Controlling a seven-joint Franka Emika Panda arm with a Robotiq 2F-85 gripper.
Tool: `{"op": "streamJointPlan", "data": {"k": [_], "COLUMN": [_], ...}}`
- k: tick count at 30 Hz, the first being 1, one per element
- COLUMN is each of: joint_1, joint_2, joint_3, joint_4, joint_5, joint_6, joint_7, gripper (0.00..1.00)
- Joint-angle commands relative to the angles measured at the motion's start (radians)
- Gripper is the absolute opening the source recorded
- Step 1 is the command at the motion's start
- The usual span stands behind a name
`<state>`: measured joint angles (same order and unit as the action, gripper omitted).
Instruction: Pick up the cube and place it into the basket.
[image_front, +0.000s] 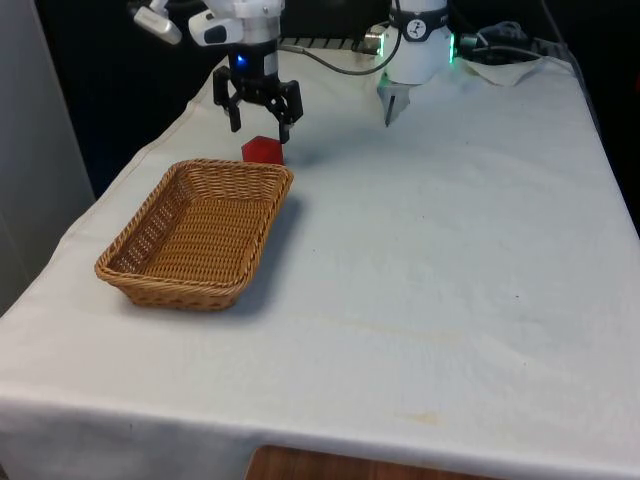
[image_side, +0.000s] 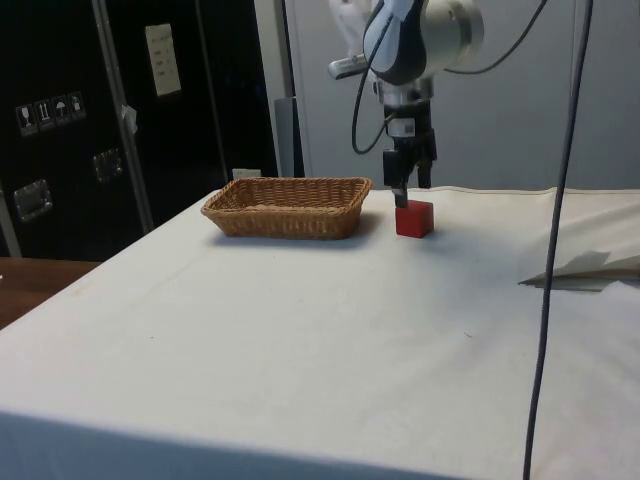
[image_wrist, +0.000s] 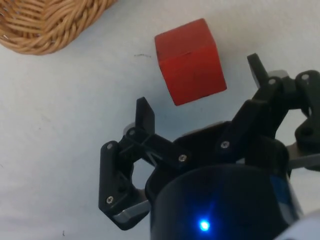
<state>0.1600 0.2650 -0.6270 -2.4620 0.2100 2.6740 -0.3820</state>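
A: Black gripper (image_front: 262, 112), item one: what is it doing?

B: Hanging just above the table, fingers spread wide and holding nothing. In the wrist view the gripper (image_wrist: 200, 110) is showing both fingers (image_wrist: 145, 114) parted, with the red cube's near part between the tips.

A: Item two, the cube?

B: Red cube (image_front: 263, 150), sitting on the cloth (image_front: 450, 250), untouched. In the side view the cube (image_side: 414, 218) is lying right under the gripper (image_side: 410, 190), fingertips hovering just over its top. In the wrist view the cube (image_wrist: 190, 61) is lying partly past the fingertips, turned slightly askew to them, partly between them.

A: Item three, the basket?

B: Woven wicker basket (image_front: 150, 225), rectangular, sitting flat on the cloth, holding nothing. Its far rim is lying just beside the cube, towards the camera in the front view. In the side view the basket (image_side: 288, 206) is sitting close beside the cube, not touching. In the wrist view a corner of the basket (image_wrist: 45, 25) is showing near the cube.
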Motion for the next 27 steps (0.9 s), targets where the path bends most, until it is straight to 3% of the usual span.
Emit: {"op": "streamJointPlan", "data": {"k": [1,6,7,8,15,16,17,23,24,25,27], "joint_1": [-0.011,-0.013,-0.001,-0.013,-0.013,-0.002,-0.013,-0.013,-0.002,-0.013,-0.013], "joint_2": [-0.002,0.015,0.026,0.025,0.06,0.065,0.064,0.081,0.085,0.082,0.086], "joint_3": [0.013,0.014,0.0,0.013,0.012,0.0,0.012,0.017,0.002,0.018,0.02], "joint_4": [0.0,0.004,0.007,0.007,0.02,0.022,0.022,0.027,0.028,0.028,0.029], "joint_5": [0.024,0.047,0.038,0.06,0.103,0.086,0.107,0.131,0.112,0.134,0.141], "joint_6": [0.003,0.005,0.0,0.006,0.01,0.001,0.01,0.008,0.001,0.008,0.008], "joint_7": [-0.021,-0.042,-0.032,-0.053,-0.086,-0.07,-0.088,-0.101,-0.086,-0.102,-0.105], "gripper": [1.0,1.0,1.0,1.0,1.0,1.0,1.0,1.0,1.0,1.0,1.0]}}
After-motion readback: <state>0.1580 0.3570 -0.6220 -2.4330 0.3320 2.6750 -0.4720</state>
